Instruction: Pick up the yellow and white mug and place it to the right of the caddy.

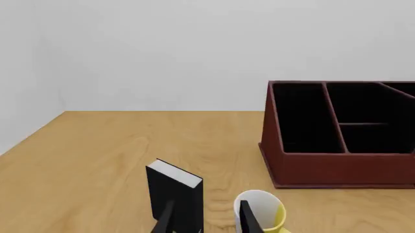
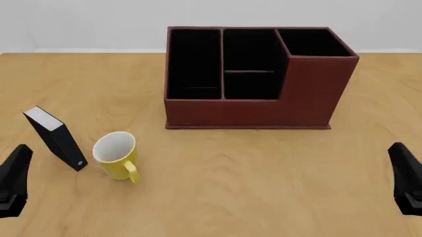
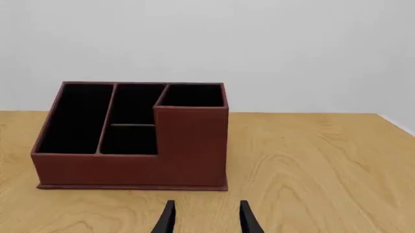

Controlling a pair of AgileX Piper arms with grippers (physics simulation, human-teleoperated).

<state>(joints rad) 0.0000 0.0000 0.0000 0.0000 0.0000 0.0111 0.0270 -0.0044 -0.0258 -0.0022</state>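
The yellow and white mug (image 2: 115, 154) stands upright on the table's left side, handle towards the near edge; the left wrist view shows it too (image 1: 263, 209). The dark red-brown caddy (image 2: 250, 112) sits centre back, with its taller corner section on the right; it also appears in both wrist views (image 1: 337, 170) (image 3: 129, 170). My left gripper (image 2: 15, 178) hovers at the near left, open and empty, short of the mug; its fingers (image 1: 165, 218) frame the view. My right gripper (image 2: 405, 177) hangs at the near right, open (image 3: 206, 219), facing the caddy's taller end.
A small black-and-white book-like box (image 2: 56, 139) stands tilted just left of the mug, close to it (image 1: 175, 191). Bare wooden table (image 2: 264, 177) stretches in front of the caddy and to its right. A pale wall runs behind the table.
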